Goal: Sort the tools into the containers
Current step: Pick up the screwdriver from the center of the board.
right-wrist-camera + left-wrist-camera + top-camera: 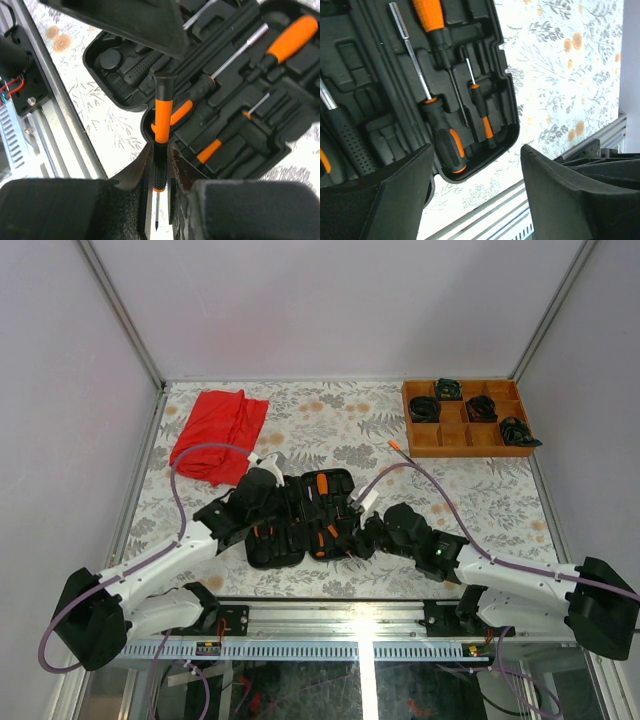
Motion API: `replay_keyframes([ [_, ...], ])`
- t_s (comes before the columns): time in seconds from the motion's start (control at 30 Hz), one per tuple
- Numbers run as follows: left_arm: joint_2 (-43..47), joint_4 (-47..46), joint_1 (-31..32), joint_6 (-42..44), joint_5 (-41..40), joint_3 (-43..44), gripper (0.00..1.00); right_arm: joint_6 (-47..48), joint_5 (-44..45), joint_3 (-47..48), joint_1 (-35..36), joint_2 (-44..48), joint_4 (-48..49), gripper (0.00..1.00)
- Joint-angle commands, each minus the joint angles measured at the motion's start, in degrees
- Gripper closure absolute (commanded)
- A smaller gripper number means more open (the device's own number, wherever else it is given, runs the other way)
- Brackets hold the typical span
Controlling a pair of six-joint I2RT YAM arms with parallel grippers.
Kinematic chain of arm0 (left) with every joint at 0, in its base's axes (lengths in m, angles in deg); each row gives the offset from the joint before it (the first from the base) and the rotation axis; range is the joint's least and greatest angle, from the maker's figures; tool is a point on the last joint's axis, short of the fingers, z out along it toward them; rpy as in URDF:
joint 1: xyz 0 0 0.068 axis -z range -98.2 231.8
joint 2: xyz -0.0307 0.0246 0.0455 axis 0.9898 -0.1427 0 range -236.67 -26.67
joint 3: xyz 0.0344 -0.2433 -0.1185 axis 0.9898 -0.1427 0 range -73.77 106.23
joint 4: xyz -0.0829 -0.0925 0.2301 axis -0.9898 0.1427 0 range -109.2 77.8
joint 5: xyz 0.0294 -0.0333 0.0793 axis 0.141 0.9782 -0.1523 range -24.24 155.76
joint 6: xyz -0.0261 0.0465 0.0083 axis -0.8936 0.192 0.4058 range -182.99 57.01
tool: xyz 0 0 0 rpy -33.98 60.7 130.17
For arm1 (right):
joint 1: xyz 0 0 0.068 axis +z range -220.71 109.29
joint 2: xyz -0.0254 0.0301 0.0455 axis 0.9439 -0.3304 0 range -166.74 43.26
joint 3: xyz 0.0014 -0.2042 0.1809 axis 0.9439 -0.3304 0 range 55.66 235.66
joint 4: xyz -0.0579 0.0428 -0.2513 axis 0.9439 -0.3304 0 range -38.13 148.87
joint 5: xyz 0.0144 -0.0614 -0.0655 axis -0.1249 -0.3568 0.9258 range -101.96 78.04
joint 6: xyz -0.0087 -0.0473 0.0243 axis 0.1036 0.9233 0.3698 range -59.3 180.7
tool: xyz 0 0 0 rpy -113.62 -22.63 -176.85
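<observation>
Clamping 1 thin screwdriver [162,117] in right jaws over open tool case [125,75]; holding left jaws apart above it.

The setting is looking like a robotics lab test cell, not a home or a shop. Plain white panels [330,300] are closing in the floral-patterned worktop [330,420] behind and on both sides of the black tool case [300,510], and metal framing strips [123,315] are running up the corners behind it. In front of the case, an aluminium rail [340,612] is carrying the bases of the left arm [160,560] and the right arm [520,580], with a slotted cable duct [300,649] lying just below the rail. Purple cables [176,500] are looping along both arms on either side of the case.
</observation>
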Motion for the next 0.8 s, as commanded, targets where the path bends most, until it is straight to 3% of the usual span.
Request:
replay_keyframes([
  [0.0,1.67,-5.31,-0.26,1.9,5.75,0.55,0.31,17.33,-2.91,0.22,1.86,-1.05,10.4,1.0],
  [0.37,1.71,-7.71,0.37,4.7,12.54,0.04,0.33,50.94,-13.07,0.72,1.87,-1.37,3.13,1.0],
  [0.6,-1.52,-6.07,3.97,8.55,14.35,1.63,0.45,65.83,-13.69,2.13,1.87,0.07,-1.5,1.0],
  [0.77,-2.74,-5.6,7.15,10.33,14.98,2.87,0.48,72.26,-13.17,4.04,1.92,0.29,-6.61,1.0],
])
